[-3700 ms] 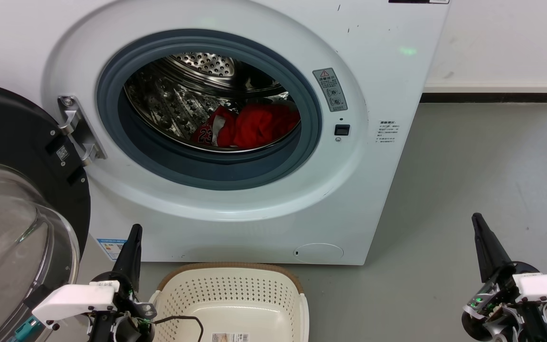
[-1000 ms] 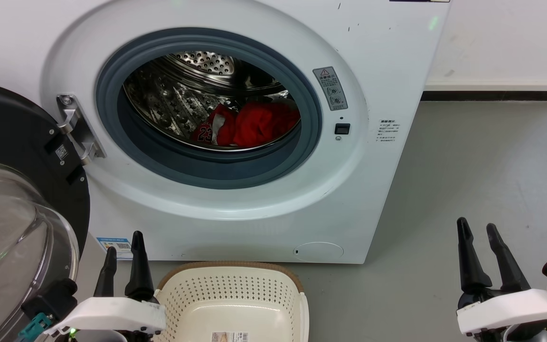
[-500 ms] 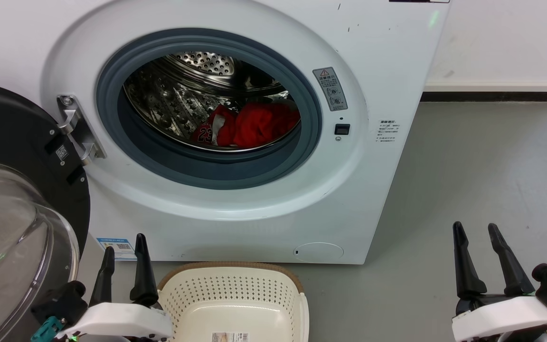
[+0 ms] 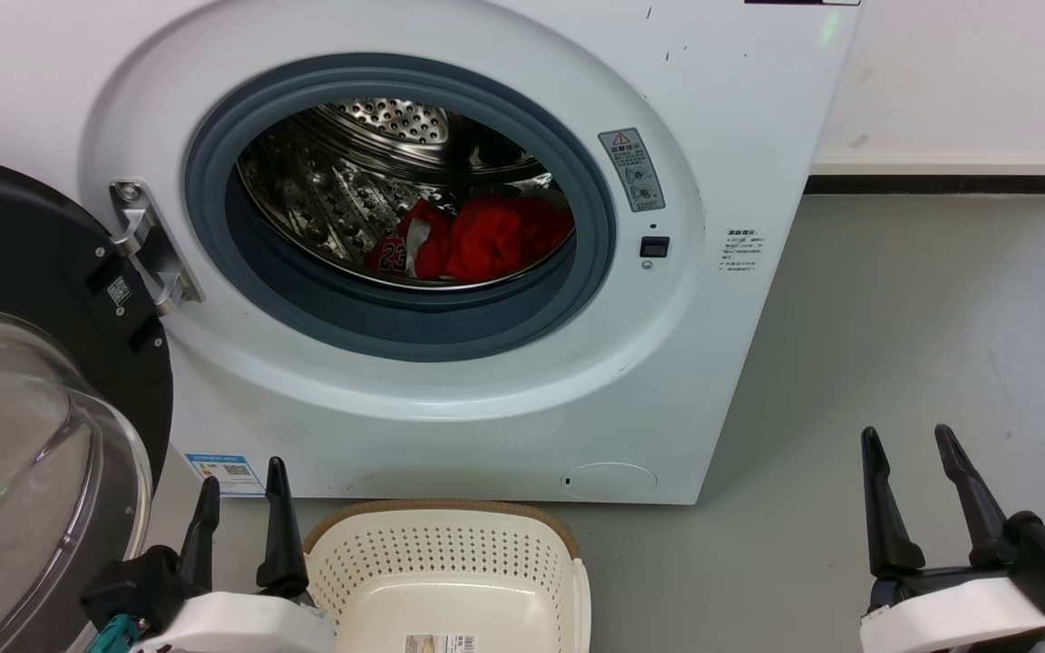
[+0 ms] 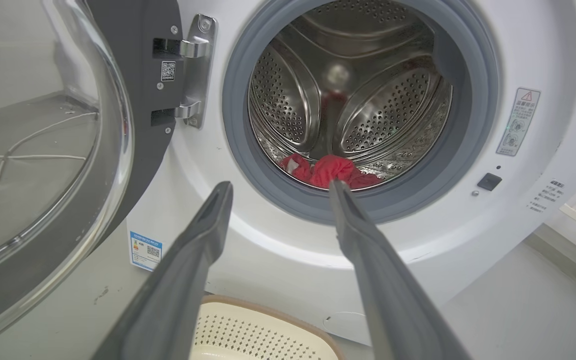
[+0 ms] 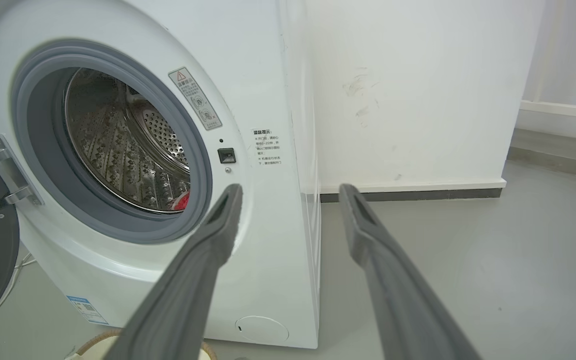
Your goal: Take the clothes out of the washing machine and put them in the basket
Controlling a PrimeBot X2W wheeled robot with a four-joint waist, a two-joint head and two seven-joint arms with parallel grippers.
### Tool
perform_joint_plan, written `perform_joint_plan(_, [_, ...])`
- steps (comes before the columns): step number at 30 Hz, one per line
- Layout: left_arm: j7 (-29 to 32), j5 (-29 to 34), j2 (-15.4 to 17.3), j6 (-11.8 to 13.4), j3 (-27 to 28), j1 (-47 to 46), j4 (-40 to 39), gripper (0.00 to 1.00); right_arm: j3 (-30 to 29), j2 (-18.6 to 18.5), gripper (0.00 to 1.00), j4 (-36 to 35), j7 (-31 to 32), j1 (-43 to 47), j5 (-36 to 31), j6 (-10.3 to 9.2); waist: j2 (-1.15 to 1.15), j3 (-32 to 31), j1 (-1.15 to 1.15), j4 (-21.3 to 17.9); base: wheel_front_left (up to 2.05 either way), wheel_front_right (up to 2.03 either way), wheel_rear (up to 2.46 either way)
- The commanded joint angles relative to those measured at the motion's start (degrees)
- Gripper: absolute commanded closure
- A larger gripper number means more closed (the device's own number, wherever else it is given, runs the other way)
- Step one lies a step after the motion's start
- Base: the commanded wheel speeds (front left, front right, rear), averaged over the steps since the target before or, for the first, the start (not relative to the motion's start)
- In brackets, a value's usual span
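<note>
Left hand (image 4: 244, 472): empty, fingers spread, low at lower left just beside basket (image 4: 436, 506); right hand (image 4: 905, 433): empty, fingers likewise spread, low over floor (image 4: 894, 299), off to the right of washing machine (image 4: 722, 136). Clothes (image 4: 477, 238): red bundle incl. no. 23 jersey, on drum (image 4: 332, 181) bottom behind grey gasket (image 4: 205, 190), door (image 4: 33, 263) swung wide to the left; basket on floor in front of machine, no garment in its visible part. Step, est.: pre-reach, nothing taken yet; next move prob. calls for one hand raised & sent fwd past gasket lip, down onto bundle, then closed on cloth; left wrist view lines up w/ clothes better.
</note>
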Motion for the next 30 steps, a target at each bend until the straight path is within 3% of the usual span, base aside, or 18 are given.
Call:
perform_joint_plan(1, [-0.7,1.6,0.1,0.0,0.1,0.3,-0.2,0.0,0.0,-0.1,0.0,-0.9,-0.6,0.4,-1.5,-0.02,0.0,0.0,0.0,0.0,0.0,0.0,0.0])
perform_joint_plan(30, [-4.1,14.1,0.1,1.2,-1.1,2.1,0.5,0.0,-0.4,-0.1,0.0,-0.4,-4.0,2.9,-12.4,-0.02,0.0,0.1,0.0,0.2,0.0,0.0,0.0])
